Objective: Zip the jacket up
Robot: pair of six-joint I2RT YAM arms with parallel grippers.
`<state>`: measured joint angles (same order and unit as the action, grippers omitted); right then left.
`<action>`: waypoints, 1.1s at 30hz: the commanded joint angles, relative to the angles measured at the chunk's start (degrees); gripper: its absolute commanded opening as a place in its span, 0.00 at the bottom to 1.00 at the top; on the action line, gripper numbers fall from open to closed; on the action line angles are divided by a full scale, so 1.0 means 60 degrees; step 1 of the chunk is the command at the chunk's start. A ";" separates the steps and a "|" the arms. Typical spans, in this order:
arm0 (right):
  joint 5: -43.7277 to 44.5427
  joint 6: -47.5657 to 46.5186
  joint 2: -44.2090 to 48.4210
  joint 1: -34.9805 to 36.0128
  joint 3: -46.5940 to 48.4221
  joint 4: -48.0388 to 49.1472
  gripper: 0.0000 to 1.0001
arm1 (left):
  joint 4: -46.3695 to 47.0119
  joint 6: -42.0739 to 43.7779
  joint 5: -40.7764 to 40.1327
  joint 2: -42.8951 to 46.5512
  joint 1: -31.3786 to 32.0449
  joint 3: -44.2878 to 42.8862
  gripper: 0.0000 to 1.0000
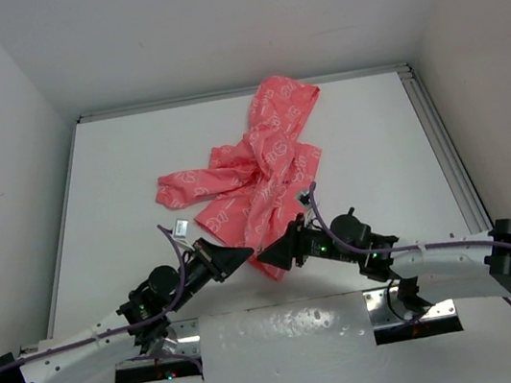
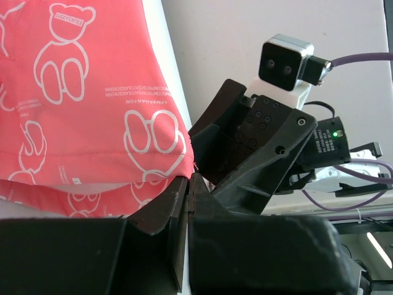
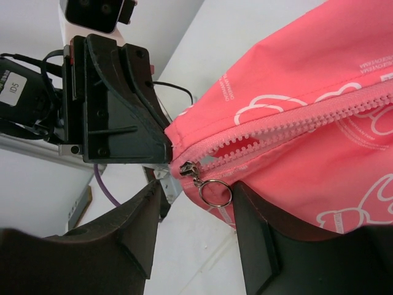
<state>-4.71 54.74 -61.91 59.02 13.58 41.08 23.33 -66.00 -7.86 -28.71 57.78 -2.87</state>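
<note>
The coral-pink jacket (image 1: 261,166) lies crumpled on the white table, its lower hem toward the arms. My left gripper (image 1: 244,254) is shut on the hem corner; in the left wrist view its closed fingers (image 2: 178,196) pinch the edge of the jacket (image 2: 92,104). My right gripper (image 3: 196,187) is open beside it. Its fingers stand either side of the metal ring pull (image 3: 216,192), touching nothing. The ring hangs from the zipper slider (image 3: 187,167) at the bottom of the jacket (image 3: 295,67). The pink zipper teeth (image 3: 295,120) gape just past the slider.
A small white camera sits on the left gripper. White walls enclose the table, with a metal rail (image 1: 442,142) along its right edge. The two grippers are nearly tip to tip; the right gripper (image 2: 245,147) shows in the right part of the left wrist view.
</note>
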 commanded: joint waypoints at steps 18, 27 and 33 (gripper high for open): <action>0.0097 0.0515 0.0914 -0.0008 -0.0858 0.1810 0.46 | 0.0418 -0.0177 0.0035 0.0156 0.0023 0.2032 0.00; 0.0184 0.0413 0.0402 0.0006 -0.0594 0.1518 0.49 | 0.0549 -0.0221 0.0094 0.0156 0.0024 0.2090 0.00; -0.0107 0.0471 0.0094 -0.0008 -0.0507 0.1941 0.52 | 0.0564 -0.0250 0.0079 0.0229 0.0024 0.2192 0.00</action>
<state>-4.56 57.67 -60.47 59.02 8.38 48.25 22.98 -66.52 -7.88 -28.01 57.78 -2.87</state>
